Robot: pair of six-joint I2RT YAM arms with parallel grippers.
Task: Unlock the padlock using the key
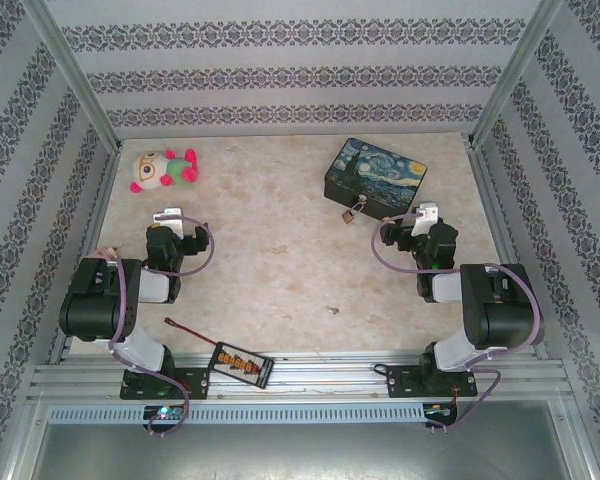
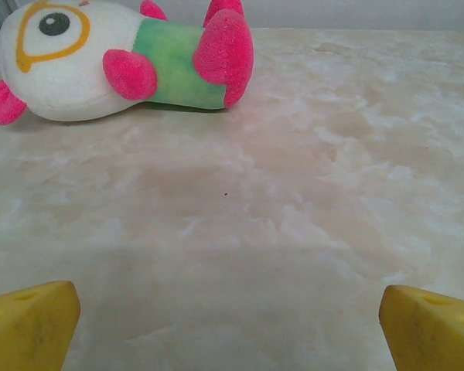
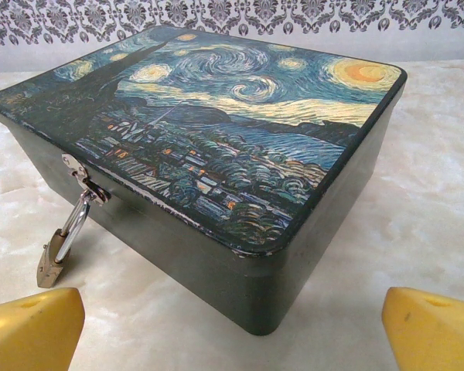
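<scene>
A small brass padlock [image 3: 52,259] hangs by its silvery shackle from the latch on the front of a starry-night tin box [image 3: 240,116]. Its body rests on the table. From above, the padlock [image 1: 350,214] sits at the near left side of the tin box [image 1: 375,175]. My right gripper [image 1: 420,215] stands open just right of it, facing the box's near corner, with nothing between its yellow fingertips [image 3: 35,328]. My left gripper [image 1: 170,218] is open over bare table, its fingertips [image 2: 27,325] spread wide. A tiny dark thing [image 1: 332,310] lies mid-table; I cannot tell if it is the key.
A white, green and pink plush toy [image 1: 163,170] lies at the back left, ahead of the left gripper [image 2: 230,325]. A black-and-orange board [image 1: 243,363] with a red cable rests on the front rail. Patterned walls and metal posts enclose the table [image 1: 280,260].
</scene>
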